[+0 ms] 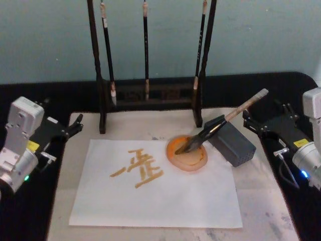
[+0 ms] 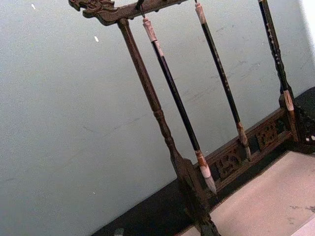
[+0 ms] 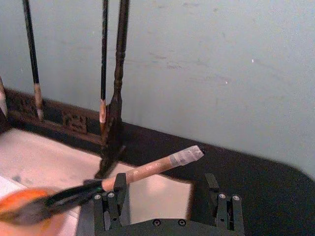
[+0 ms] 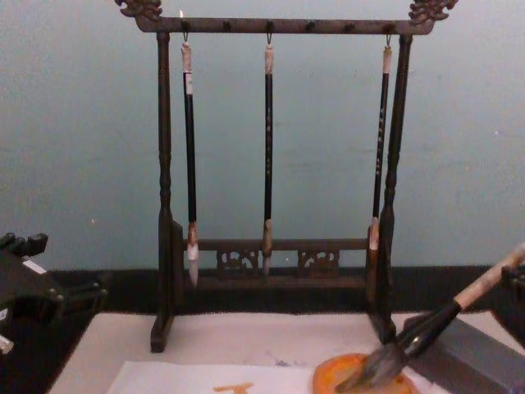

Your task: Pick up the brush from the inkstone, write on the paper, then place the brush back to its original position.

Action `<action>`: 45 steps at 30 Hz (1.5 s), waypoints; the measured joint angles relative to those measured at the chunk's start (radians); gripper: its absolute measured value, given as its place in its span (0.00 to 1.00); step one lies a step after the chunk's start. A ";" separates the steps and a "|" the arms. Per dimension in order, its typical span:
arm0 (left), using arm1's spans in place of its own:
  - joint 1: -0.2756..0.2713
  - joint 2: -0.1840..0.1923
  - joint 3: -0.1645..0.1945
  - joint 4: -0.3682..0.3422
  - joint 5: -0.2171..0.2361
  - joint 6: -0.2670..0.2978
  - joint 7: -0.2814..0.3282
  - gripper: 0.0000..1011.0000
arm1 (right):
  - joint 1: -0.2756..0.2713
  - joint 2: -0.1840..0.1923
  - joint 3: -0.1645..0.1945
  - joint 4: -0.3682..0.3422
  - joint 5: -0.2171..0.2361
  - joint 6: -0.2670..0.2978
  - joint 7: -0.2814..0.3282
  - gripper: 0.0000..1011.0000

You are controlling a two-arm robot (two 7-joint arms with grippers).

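Head view gives you, from the left, the left gripper (image 1: pixel 75 125) over the black table edge, well apart from the paper (image 1: pixel 165 196); it is open. On the paper you see orange strokes (image 1: pixel 136 168) forming more than one character, which cannot be read with certainty. At the paper's far right corner the inkstone (image 1: pixel 194 161) holds the bristles of the brush (image 1: pixel 220 123), and the shaft leans on the grey block (image 1: pixel 233 143). Right wrist view adds this: the right gripper (image 3: pixel 166 184) has its jaws wide apart and empty, near the brush's tan end. Chest view shows you the top of the rack (image 4: pixel 164 205), with three thin brushes (image 4: pixel 268 148) hanging.
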 joint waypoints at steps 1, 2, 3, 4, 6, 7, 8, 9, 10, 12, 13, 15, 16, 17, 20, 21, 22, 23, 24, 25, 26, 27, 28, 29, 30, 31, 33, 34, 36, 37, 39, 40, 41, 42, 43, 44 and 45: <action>0.000 0.000 0.000 0.000 0.000 0.000 0.000 1.00 | -0.005 -0.005 0.007 -0.005 0.016 0.007 0.005 0.99; 0.000 0.000 0.000 0.000 0.000 0.000 0.000 1.00 | -0.013 -0.013 0.019 -0.014 0.043 0.020 0.014 0.99; 0.000 0.000 0.000 0.000 0.000 0.000 0.000 1.00 | -0.017 -0.018 0.026 -0.018 0.060 0.028 0.018 0.99; 0.000 0.000 0.000 0.000 0.000 0.000 0.000 1.00 | -0.021 -0.024 0.034 -0.023 0.074 0.036 0.024 0.99; 0.000 0.000 0.000 0.000 0.000 0.000 0.000 1.00 | -0.031 -0.040 0.053 -0.035 0.117 0.058 0.037 0.99; 0.000 0.000 0.000 0.000 0.000 0.000 0.000 1.00 | -0.031 -0.040 0.053 -0.035 0.117 0.058 0.037 0.99; 0.000 0.000 0.000 0.000 0.000 0.000 0.000 1.00 | -0.036 -0.054 0.067 -0.041 0.148 0.076 0.046 0.99; 0.000 0.000 0.000 0.000 0.000 0.000 0.000 1.00 | -0.040 -0.068 0.080 -0.045 0.179 0.094 0.053 0.99; 0.000 0.000 0.000 0.000 0.000 0.000 0.000 1.00 | -0.041 -0.075 0.087 -0.047 0.194 0.104 0.057 0.99; 0.000 0.000 0.000 0.000 0.000 0.000 0.000 1.00 | -0.043 -0.090 0.100 -0.048 0.227 0.125 0.064 0.99; 0.000 0.000 0.000 0.000 0.000 0.000 0.000 1.00 | -0.043 -0.098 0.107 -0.049 0.241 0.135 0.068 0.99; 0.000 0.000 0.000 0.000 0.000 0.000 0.000 1.00 | -0.043 -0.119 0.124 -0.048 0.281 0.162 0.077 0.99; 0.000 0.000 0.000 0.000 0.000 0.000 0.000 1.00 | -0.042 -0.126 0.129 -0.047 0.294 0.171 0.080 0.99; 0.000 0.000 0.000 0.000 0.000 0.000 0.000 1.00 | -0.040 -0.140 0.140 -0.043 0.319 0.189 0.086 0.99; 0.000 0.000 0.000 0.000 0.000 0.000 0.000 1.00 | -0.031 -0.169 0.161 -0.029 0.369 0.226 0.094 0.99; 0.000 0.000 0.000 0.000 0.000 0.000 0.000 1.00 | -0.029 -0.174 0.165 -0.025 0.382 0.234 0.095 0.99; 0.000 0.000 0.000 0.000 0.000 0.000 0.000 1.00 | -0.025 -0.180 0.168 -0.020 0.394 0.241 0.097 0.99; 0.000 0.000 0.000 0.000 0.000 0.000 0.000 1.00 | -0.022 -0.184 0.171 -0.016 0.406 0.248 0.098 0.99; 0.000 0.000 0.000 0.000 0.000 0.000 0.000 1.00 | -0.016 -0.191 0.175 -0.007 0.428 0.260 0.100 0.99; 0.000 0.000 0.000 0.000 0.000 0.000 0.000 1.00 | -0.013 -0.194 0.177 -0.002 0.438 0.265 0.101 0.99; 0.000 0.000 0.000 0.000 0.000 0.000 0.000 1.00 | -0.007 -0.199 0.179 0.006 0.459 0.275 0.103 0.99; 0.000 0.000 0.000 0.000 0.000 0.000 0.000 1.00 | -0.005 -0.200 0.180 0.009 0.466 0.278 0.103 0.99; 0.000 0.000 0.000 0.000 0.000 0.000 0.000 1.00 | -0.003 -0.202 0.181 0.012 0.476 0.282 0.104 0.99; 0.000 0.000 0.000 0.000 0.000 0.000 0.000 1.00 | -0.001 -0.204 0.181 0.016 0.484 0.285 0.105 0.99; 0.000 0.000 0.000 0.000 0.000 0.000 0.000 1.00 | 0.001 -0.206 0.182 0.019 0.492 0.288 0.105 0.99; 0.000 0.000 0.000 0.000 0.000 0.000 0.000 1.00 | 0.006 -0.210 0.182 0.025 0.506 0.293 0.106 0.99; 0.000 0.000 0.000 0.000 0.000 0.000 0.000 1.00 | 0.010 -0.214 0.182 0.032 0.520 0.297 0.107 0.99; 0.000 0.000 0.000 0.000 0.000 0.000 0.000 1.00 | 0.014 -0.218 0.182 0.041 0.534 0.299 0.108 0.99; 0.000 0.000 0.000 0.000 0.000 0.000 0.000 1.00 | 0.019 -0.222 0.182 0.050 0.548 0.302 0.109 0.99; 0.000 0.000 0.000 0.000 0.000 0.000 0.000 1.00 | 0.025 -0.227 0.181 0.060 0.560 0.303 0.111 0.99; 0.000 0.000 0.000 0.000 0.000 0.000 0.000 1.00 | 0.031 -0.231 0.180 0.069 0.570 0.303 0.111 0.99; 0.000 0.000 0.000 0.000 0.000 0.000 0.000 1.00 | 0.035 -0.234 0.179 0.077 0.579 0.303 0.111 0.99; 0.000 0.000 0.000 0.000 0.000 0.000 0.000 1.00 | 0.035 -0.234 0.179 0.077 0.579 0.303 0.111 0.99; 0.000 0.000 0.000 0.000 0.000 0.000 0.000 1.00 | 0.040 -0.238 0.178 0.085 0.589 0.303 0.111 0.99; 0.000 0.000 0.000 0.000 0.000 0.000 0.000 1.00 | 0.043 -0.243 0.176 0.092 0.598 0.302 0.111 0.99; 0.000 0.000 0.000 0.000 0.000 0.000 0.000 1.00 | 0.045 -0.245 0.176 0.094 0.602 0.300 0.110 0.99; 0.000 0.000 0.000 0.000 0.000 0.000 0.000 1.00 | 0.046 -0.247 0.175 0.096 0.606 0.299 0.110 0.99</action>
